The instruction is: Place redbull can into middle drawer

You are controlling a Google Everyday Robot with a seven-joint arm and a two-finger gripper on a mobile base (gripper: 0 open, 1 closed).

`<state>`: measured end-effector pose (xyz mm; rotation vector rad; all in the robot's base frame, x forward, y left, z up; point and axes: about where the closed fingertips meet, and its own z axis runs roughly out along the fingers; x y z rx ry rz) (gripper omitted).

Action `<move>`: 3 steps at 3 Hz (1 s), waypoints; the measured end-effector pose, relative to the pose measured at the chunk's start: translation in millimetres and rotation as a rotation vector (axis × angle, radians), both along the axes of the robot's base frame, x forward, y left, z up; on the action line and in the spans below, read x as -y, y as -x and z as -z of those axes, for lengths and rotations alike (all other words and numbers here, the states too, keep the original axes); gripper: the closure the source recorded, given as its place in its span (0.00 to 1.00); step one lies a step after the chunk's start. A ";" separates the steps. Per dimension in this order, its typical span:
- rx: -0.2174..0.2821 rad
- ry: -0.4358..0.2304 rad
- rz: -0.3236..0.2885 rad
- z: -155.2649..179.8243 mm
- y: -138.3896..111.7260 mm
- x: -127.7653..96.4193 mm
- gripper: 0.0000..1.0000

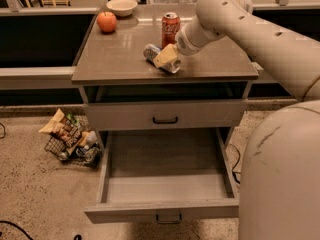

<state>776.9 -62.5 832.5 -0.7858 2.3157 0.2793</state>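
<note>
The redbull can (pixel 150 51), slim and silver-blue, lies on its side on the cabinet's countertop (pixel 115 59), just in front of the red Coca-Cola can. My gripper (pixel 166 57), with its yellowish tips, is down over the middle of the can, so only the can's two ends show on either side of it. My arm reaches in from the upper right. The middle drawer (pixel 160 210) is pulled wide open below, and its grey floor is bare.
A red Coca-Cola can (pixel 171 28) stands upright behind the gripper. An apple (pixel 106 21) and a white bowl (pixel 122 6) sit at the back left. A shut drawer front (pixel 125 116) lies above the open drawer. A wire basket of snack bags (pixel 70 140) is on the floor at left.
</note>
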 end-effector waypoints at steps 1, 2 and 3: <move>0.013 0.013 0.018 -0.9 -1.6 4.6 0.41; 0.015 0.005 0.033 0.9 -0.6 5.7 0.65; 0.045 -0.025 0.028 -8.3 5.7 4.4 0.95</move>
